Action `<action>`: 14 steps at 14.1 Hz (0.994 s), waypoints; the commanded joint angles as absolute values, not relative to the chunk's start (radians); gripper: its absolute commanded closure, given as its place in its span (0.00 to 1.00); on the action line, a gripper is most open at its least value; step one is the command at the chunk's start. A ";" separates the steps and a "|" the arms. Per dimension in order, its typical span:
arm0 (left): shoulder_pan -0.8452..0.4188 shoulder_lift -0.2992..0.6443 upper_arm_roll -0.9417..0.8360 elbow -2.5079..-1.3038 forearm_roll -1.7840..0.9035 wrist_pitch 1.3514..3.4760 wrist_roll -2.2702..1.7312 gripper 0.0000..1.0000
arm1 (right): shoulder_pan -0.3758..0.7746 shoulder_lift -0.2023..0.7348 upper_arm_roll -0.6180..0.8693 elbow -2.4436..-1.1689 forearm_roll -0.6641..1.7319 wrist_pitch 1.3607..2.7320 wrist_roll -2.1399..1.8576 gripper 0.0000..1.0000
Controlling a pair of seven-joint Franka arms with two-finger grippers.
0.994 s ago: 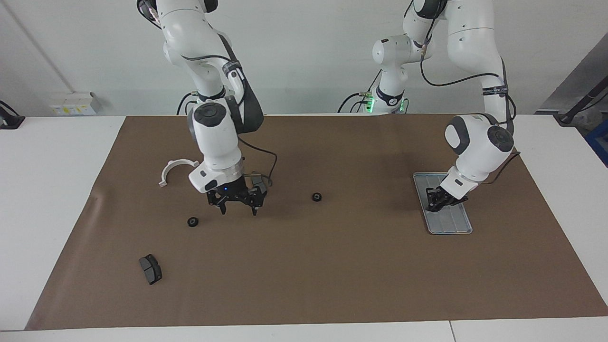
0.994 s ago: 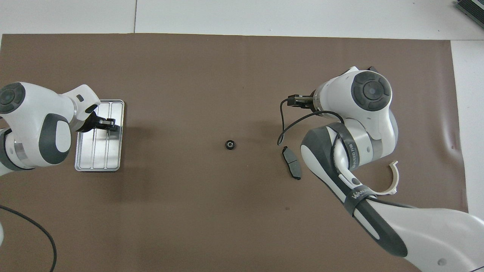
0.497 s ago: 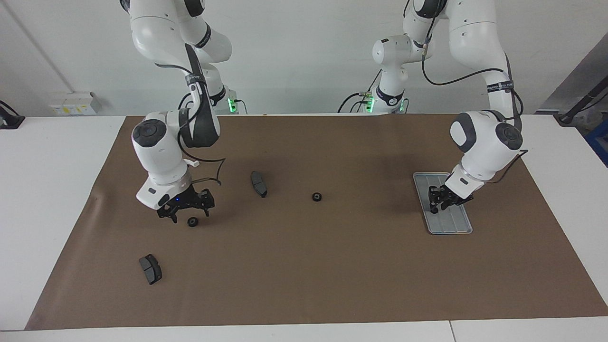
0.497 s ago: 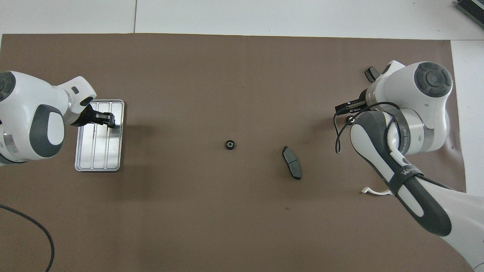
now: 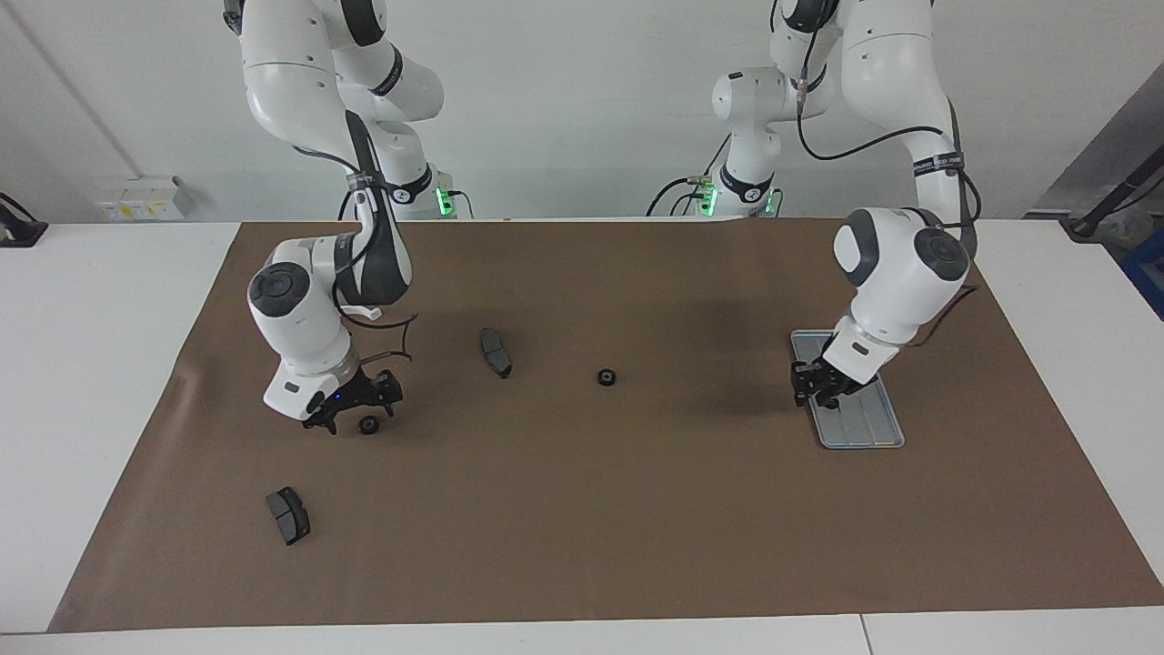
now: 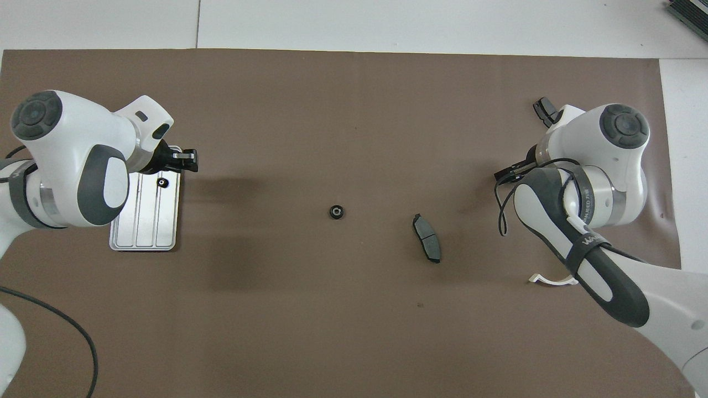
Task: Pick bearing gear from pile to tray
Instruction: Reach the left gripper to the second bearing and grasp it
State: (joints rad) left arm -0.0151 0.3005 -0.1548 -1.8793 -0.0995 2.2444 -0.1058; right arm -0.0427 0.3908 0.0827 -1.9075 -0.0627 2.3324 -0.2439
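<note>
**A:** Where is the ring relative to the left tool (image 5: 816,393)?

**B:** That tool hangs over the tray (image 5: 864,437), above the rim on the side toward the right arm's end of the table (image 5: 91,364). From overhead, one black ring (image 6: 162,182) lies in the tray, in the groove closest to that rim, just beside the tool's tip and apart from it. The ring sits in the half of the tray farther from the robots.

**A:** Is that tool spread or pressed together?

**B:** I cannot tell. Nothing shows in its grip.

**A:** And the right tool (image 5: 355,414)?

**B:** It is low over the brown mat (image 5: 637,528), toward the right arm's end, with its jaws spread wide. A second ring (image 5: 368,425) lies on the mat just beside it, roughly under the gap between the jaws. I cannot tell whether a finger touches it. It is not pinched. In the overhead view the arm hides it.

**A:** Count the rings.

**B:** Three: one in the tray, one at the right tool, and a third ring (image 5: 607,377) alone near the middle of the mat, well apart from both tools.

**A:** The other parts?

**B:** There are two dark grey pads. One pad (image 5: 496,352) lies between the middle ring and the right tool, a little nearer the robots than the ring. The other pad (image 5: 288,515) lies farther from the robots than the right tool, near the mat's corner. There is one white curved bracket (image 6: 553,280), mostly hidden by the right arm, and one tray.
</note>
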 commanded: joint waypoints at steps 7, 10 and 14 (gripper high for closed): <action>-0.322 0.299 -0.137 -1.849 -0.026 2.246 -0.679 0.69 | -0.057 0.394 0.092 -1.937 -0.058 2.375 -0.262 0.28; -0.411 0.320 -0.135 -1.822 -0.008 2.244 -0.831 0.67 | -0.058 0.394 0.092 -1.937 -0.057 2.375 -0.258 0.31; -0.482 0.394 -0.137 -1.761 0.032 2.259 -0.943 0.50 | -0.058 0.394 0.092 -1.937 -0.006 2.376 -0.262 0.35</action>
State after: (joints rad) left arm -0.4470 0.3462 -0.1543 -1.8102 0.0042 2.2487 -0.9002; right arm -0.0439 0.3975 0.0824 -1.9264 -0.0348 2.3579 -0.2439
